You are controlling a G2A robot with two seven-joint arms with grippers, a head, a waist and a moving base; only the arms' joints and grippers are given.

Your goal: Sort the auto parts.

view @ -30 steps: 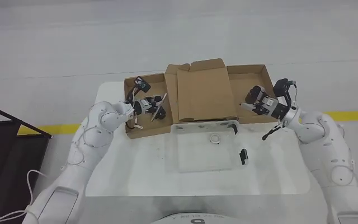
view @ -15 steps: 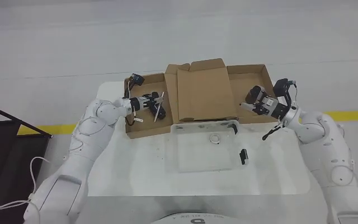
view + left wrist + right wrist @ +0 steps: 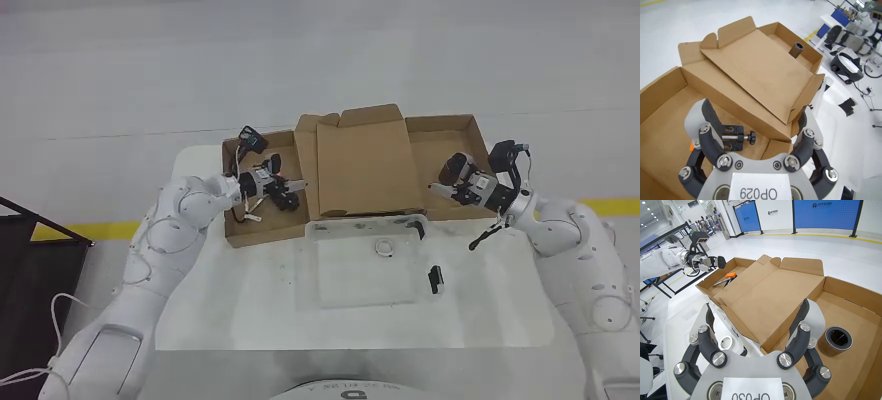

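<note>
Bushing: 1, right box | clamp: 1, left box | left end effector, right end effector: spread

A jaw of the left gripper hides the black clamp's end; the black piece at the table's 4 o'clock is indistinct.

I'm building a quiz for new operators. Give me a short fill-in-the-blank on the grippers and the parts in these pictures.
The left gripper and right gripper are both ___.
The brown cylinder stands ___ inside the cardboard box.
The ring on the tray is ___ in colour.
Missing words: open; upright; white.
</note>
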